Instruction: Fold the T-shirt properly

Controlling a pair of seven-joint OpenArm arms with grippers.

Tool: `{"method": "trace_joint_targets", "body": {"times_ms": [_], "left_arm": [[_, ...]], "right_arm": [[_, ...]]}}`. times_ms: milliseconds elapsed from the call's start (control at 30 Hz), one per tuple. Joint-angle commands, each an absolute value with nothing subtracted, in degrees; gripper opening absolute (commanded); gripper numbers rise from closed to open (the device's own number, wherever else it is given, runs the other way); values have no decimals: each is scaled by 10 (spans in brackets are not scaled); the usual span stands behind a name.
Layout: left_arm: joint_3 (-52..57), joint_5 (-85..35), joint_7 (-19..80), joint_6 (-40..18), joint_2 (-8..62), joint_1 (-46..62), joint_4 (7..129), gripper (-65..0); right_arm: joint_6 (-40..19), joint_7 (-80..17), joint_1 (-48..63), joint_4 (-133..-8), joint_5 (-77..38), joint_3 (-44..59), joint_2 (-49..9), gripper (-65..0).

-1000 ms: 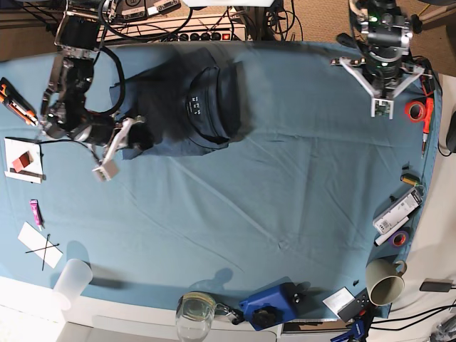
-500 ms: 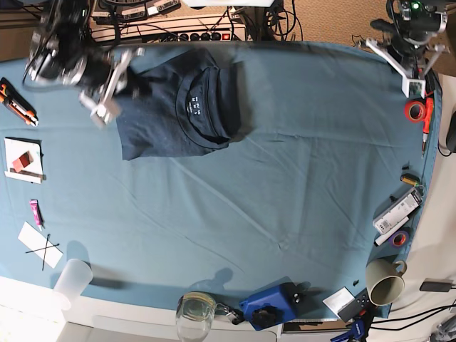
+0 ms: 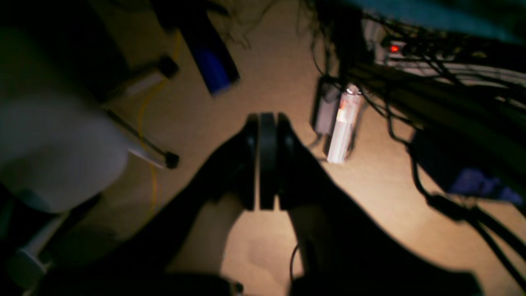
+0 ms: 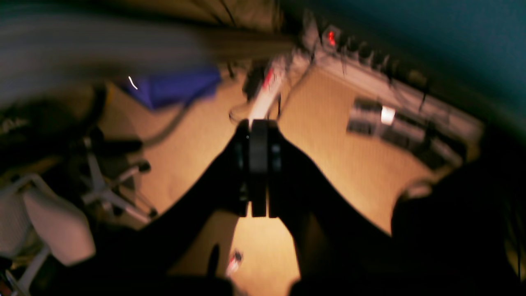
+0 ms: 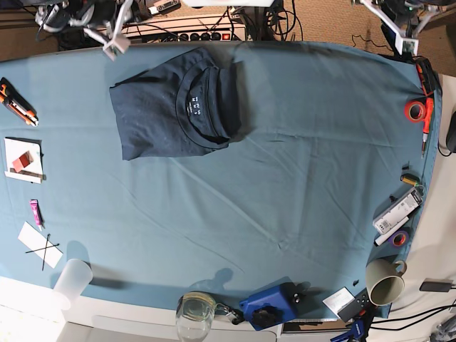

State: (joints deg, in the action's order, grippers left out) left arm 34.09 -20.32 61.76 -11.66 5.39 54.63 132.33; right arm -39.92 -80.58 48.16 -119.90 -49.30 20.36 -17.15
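Navy T-shirt (image 5: 174, 107) folded, compact on worktop (image 5: 299, 178). Left hand (image 3: 263, 164), right hand (image 4: 257, 164) clenched empty, beyond T-shirt's far edge; only parking remains.

Robotics lab: power strips (image 5: 189, 32) with tangled cables, tape rolls (image 5: 414, 110), box cutter (image 5: 18, 102) (workbench clutter), teal tablecloth (image 5: 285, 178).

Both wrist views blurred and dark. My arms mostly cut off at top edge of base view. T-shirt (image 5: 174, 103) label print too small to read.
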Motion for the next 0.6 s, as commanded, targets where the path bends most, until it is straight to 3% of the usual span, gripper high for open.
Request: {"method": "trace_joint_targets", "body": {"times_ms": [0,233,567], "left_arm": [[342,-214,610,-116,56,561,1319,-650],[343,-228,592,-140,54,568,1162,-650],[343,-242,551,-219,54,477,911,-650]], "right_arm": [[-400,-800,494,-1206,-493,207,-178,-650],[-400,-800,527,-1175,-447,207,-178,-650],[-400,-799,474,-946,-424,206,-178,-650]]}}
